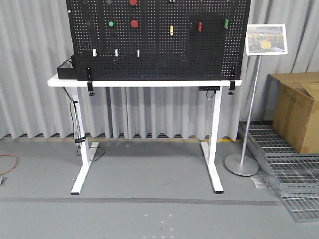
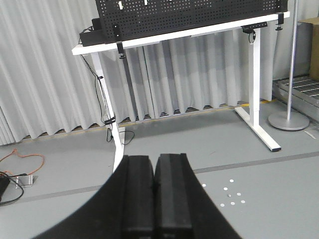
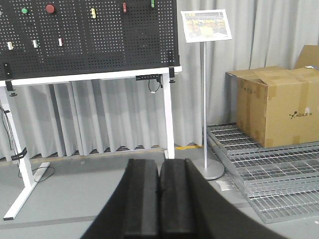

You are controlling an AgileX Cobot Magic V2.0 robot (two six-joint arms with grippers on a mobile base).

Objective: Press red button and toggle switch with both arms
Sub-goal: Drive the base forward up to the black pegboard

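The red button (image 1: 134, 23) is a round, raised cap mounted on the face of a black pegboard (image 1: 159, 50). A green button (image 1: 111, 23) of similar shape sits just beside it. A second red cap is cut off by the top edge of the front view. A yellow switch (image 1: 171, 30) and a row of three white switches (image 1: 116, 52) are also fixed to the pegboard; which of them is the toggle cannot be determined. The pegboard stands upright on a white table (image 1: 144, 82).

Legible writing: "AGILE X" on the side of a cardboard box (image 3: 274, 104). The sign (image 3: 206, 25) on the pole carries a photo; its text is too small to read.

Left end effector (image 2: 154, 169): fingers pressed together, nothing between them. The table and the pegboard's lower edge lie ahead and above, well apart.

Right end effector (image 3: 159, 172): fingers together, empty. The red button lies up and to the left, well apart; the box is to the right.
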